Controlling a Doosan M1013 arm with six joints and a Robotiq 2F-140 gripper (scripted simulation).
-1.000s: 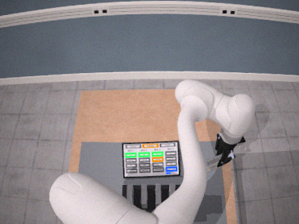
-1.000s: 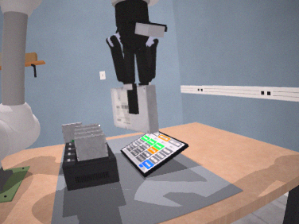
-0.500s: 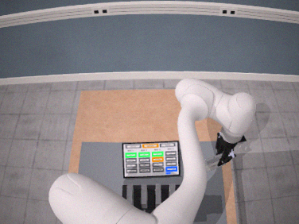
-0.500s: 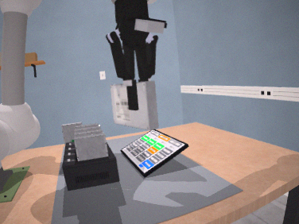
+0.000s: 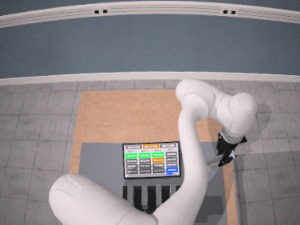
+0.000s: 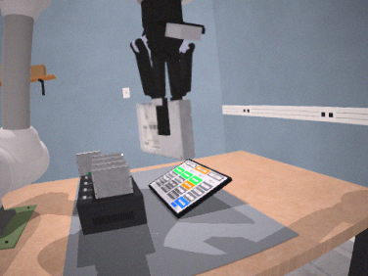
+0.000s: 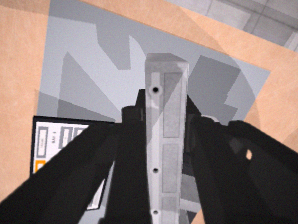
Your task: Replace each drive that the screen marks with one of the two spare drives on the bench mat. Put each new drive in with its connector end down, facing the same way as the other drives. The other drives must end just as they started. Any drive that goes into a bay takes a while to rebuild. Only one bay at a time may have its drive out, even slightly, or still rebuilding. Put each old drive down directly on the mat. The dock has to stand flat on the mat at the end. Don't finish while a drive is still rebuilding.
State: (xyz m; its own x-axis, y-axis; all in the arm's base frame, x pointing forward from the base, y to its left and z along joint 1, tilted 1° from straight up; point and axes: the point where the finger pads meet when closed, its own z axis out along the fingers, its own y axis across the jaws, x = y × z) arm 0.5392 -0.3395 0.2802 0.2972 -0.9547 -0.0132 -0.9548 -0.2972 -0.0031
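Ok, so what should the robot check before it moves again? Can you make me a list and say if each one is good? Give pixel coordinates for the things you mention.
1. Gripper (image 5: 226,153) (image 6: 168,98) (image 7: 161,102) is shut on the drive (image 6: 185,128) (image 7: 171,105): ok.
2. That drive is up in the air, not touching the mat (image 5: 101,159) (image 6: 215,245) (image 7: 80,75): ok.
3. Drive hangs upright, without a big tilt: ok.
4. Dock (image 6: 114,215) sits flat on the mat: ok, as far as the outside view shows.
5. Screen (image 5: 151,160) (image 6: 190,187) (image 7: 42,150) shows only green boxes: not ok, some are orange and blue.
6. Connector end points down: cannot tell.
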